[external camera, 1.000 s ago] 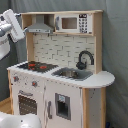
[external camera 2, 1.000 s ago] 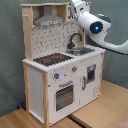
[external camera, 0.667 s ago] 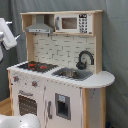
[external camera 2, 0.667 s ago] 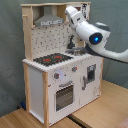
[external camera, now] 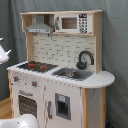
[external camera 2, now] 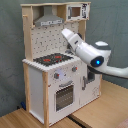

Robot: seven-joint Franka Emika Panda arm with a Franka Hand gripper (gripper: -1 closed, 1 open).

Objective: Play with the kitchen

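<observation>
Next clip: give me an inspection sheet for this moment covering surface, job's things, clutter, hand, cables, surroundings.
Surface: light wooden tabletop under the toy.
Job's things: kitchen upright; hob with red rings, sink, black faucet, grey hood, microwave, oven door shut.
Clutter: nothing seen on the counter.
Hand: white arm reaches over the counter in the second exterior view; the hand itself can be made out.
Cables: nothing seen.
Surroundings: grey curtain behind; white rounded object at the first exterior view's lower left.
</observation>
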